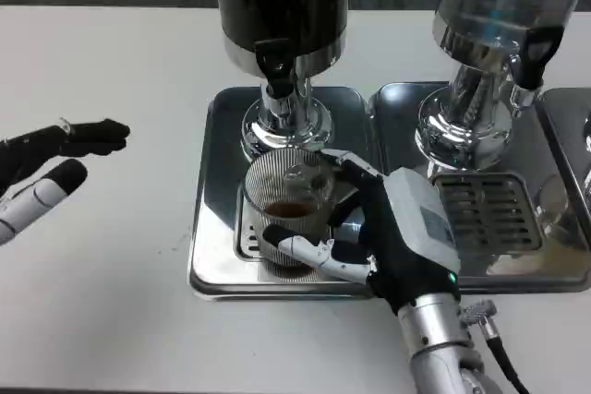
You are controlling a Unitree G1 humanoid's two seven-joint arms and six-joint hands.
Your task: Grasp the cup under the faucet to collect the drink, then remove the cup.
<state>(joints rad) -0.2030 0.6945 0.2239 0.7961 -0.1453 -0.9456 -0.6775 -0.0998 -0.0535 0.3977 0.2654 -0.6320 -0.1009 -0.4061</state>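
Right hand (392,242) grasps the ribbed cup (289,209) between its fingers (305,251) — keep it level while withdrawing — left hand (42,173) hangs released, empty.

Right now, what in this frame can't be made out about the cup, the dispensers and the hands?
- Cup: its right side, hidden by the right hand, head view.
- Dark dispenser: top cut off by the frame edge.
- Clear dispenser: top cut off likewise.
- Left hand: wrist and palm cut off at the left edge.
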